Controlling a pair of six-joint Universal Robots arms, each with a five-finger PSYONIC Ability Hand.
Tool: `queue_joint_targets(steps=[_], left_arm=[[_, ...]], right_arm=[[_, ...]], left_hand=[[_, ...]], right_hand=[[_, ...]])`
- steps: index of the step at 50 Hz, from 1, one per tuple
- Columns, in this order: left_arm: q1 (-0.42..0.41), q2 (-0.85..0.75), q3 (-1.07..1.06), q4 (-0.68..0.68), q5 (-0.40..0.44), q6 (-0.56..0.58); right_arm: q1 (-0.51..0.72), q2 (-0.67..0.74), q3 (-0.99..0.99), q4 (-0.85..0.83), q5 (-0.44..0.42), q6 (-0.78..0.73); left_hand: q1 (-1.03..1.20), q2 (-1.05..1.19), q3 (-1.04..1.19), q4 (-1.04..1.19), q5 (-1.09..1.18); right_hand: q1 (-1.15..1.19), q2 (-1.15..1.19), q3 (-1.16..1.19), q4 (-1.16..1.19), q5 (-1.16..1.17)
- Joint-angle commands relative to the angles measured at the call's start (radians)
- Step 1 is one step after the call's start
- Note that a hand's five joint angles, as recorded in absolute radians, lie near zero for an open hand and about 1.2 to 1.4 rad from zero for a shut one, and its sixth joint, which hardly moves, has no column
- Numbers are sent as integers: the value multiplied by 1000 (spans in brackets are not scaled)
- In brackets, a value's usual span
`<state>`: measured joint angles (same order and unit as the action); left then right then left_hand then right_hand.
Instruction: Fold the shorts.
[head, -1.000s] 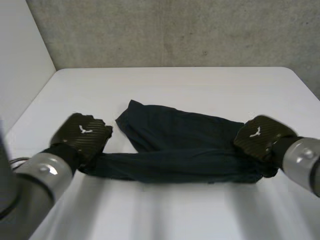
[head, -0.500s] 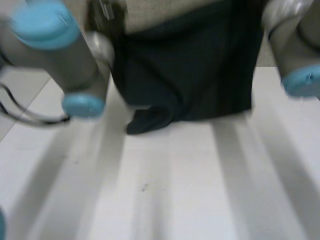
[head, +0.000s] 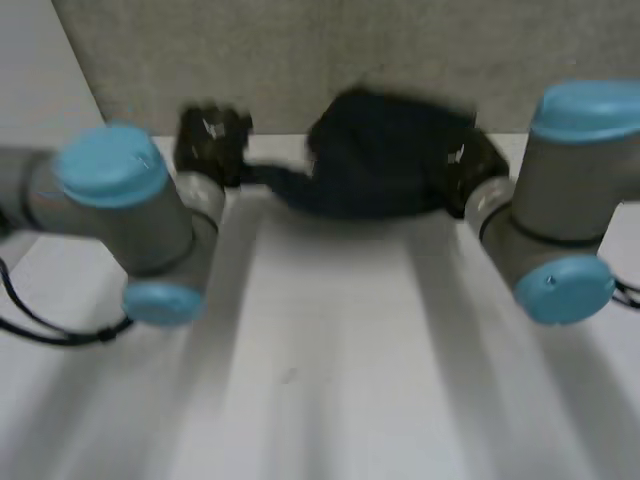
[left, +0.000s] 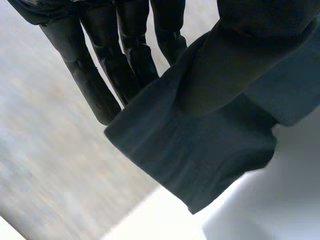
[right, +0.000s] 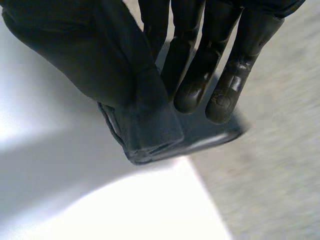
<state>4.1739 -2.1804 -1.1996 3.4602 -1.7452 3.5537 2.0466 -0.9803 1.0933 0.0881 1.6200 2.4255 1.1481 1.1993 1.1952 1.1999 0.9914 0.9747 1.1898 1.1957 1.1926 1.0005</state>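
Both arms reach toward the far edge of the table (head: 330, 350). The left hand (head: 208, 138) and the right hand (head: 468, 162) each pinch one end of the dark shorts (head: 385, 155) between thumb and straight fingers; the bunched shorts stretch between them at that far edge.

Bright diffuse light; glare on table (right: 150, 215).

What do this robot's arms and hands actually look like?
The left arm and right arm are alike: thick grey cylinders with round light-blue caps on the joints. The left hand and right hand are black and human-shaped, with long segmented fingers and a thumb. Each has a small white mark on its back.
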Motion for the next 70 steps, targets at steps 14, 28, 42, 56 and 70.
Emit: queue_joint_targets(steps=[14, 28, 42, 56, 70], left_arm=[[-35, 267, -515, -113, 1, 115], [-142, 539, -822, -475, 13, 199], [-151, 559, -698, -264, 32, 79], [120, 79, -206, -153, 223, -25], [172, -395, 405, -510, 326, -289]], right_arm=[[-16, -257, 390, 145, -72, -12], [-105, -411, 634, 401, -92, -226], [-148, -428, 720, 371, -97, -246], [-144, -422, 751, 291, -97, -243], [-148, -416, 789, 236, -97, -243]], left_hand=[[248, 197, 201, 196, 230], [248, 197, 201, 196, 230], [-974, -1025, -1021, -1025, -991], [-726, -777, -773, -778, -744], [-644, -695, -691, -696, -662]], right_hand=[[422, 207, 201, 204, 221], [422, 207, 201, 204, 221], [422, 207, 201, 204, 221], [422, 207, 201, 204, 221], [422, 207, 201, 204, 221]])
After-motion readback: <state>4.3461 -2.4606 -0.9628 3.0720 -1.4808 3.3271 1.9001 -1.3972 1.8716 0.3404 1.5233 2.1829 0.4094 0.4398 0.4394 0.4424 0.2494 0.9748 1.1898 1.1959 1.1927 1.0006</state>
